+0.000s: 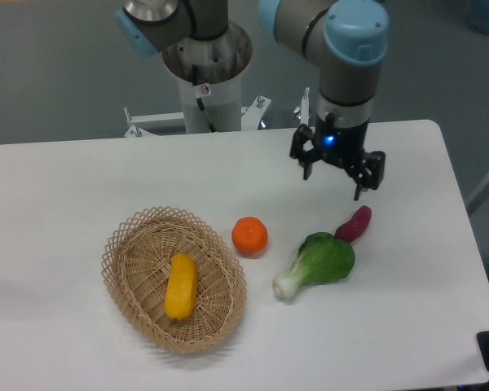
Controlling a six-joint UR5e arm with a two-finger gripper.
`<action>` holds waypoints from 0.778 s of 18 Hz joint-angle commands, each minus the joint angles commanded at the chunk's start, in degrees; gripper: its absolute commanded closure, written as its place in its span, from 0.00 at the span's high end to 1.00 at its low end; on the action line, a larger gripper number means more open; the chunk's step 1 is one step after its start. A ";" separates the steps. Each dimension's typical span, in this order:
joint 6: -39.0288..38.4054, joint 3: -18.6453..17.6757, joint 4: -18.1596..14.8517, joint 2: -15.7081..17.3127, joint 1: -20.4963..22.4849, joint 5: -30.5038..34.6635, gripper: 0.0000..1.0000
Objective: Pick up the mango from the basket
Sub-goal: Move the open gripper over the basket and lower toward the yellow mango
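No brand name or readable writing shows anywhere; a small sticker on the arm's base column (202,90) is too small to make out, and a blue light glows on the wrist just above the hand (332,173). The hand hangs over the tabletop (81,179) toward its far right part, its two dark fingers (305,165) spread well apart and pointing down, with nothing between them and nothing touching them. Below it and a little to the right lies a small purple vegetable (354,223), its lower end just beside the leafy top of a bok choy (318,262) whose white stem points toward the near edge. A round orange (250,235) sits near the middle of the tabletop, between the bok choy and the basket (130,244) and apart from both. The basket rests in the near left part of the tabletop, and the mango (181,286) lies inside it on the woven floor, its long axis running roughly from the far edge to the near edge, well apart from the hand.
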 joint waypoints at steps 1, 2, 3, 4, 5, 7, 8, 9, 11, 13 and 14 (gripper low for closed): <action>-3.16 -0.52 2.01 -0.18 -1.32 -0.26 1.00; -6.85 -1.31 4.73 -0.44 -2.72 -0.70 1.00; -11.15 -2.54 7.98 -0.62 -4.13 -0.97 1.00; -15.11 -3.59 11.49 -1.40 -5.54 -1.06 1.00; -18.02 -4.65 14.92 -2.11 -6.68 -1.06 1.00; -24.08 -5.10 18.20 -3.42 -9.23 -0.80 1.00; -27.07 -5.01 18.21 -4.04 -10.72 -0.88 1.00; -29.10 -5.01 18.29 -4.92 -12.48 -0.79 1.00; -32.18 -5.01 18.73 -7.02 -14.86 -0.53 1.00; -33.25 -4.14 18.82 -9.22 -17.14 -0.62 1.00; -33.51 -3.78 18.91 -10.54 -18.46 -0.62 1.00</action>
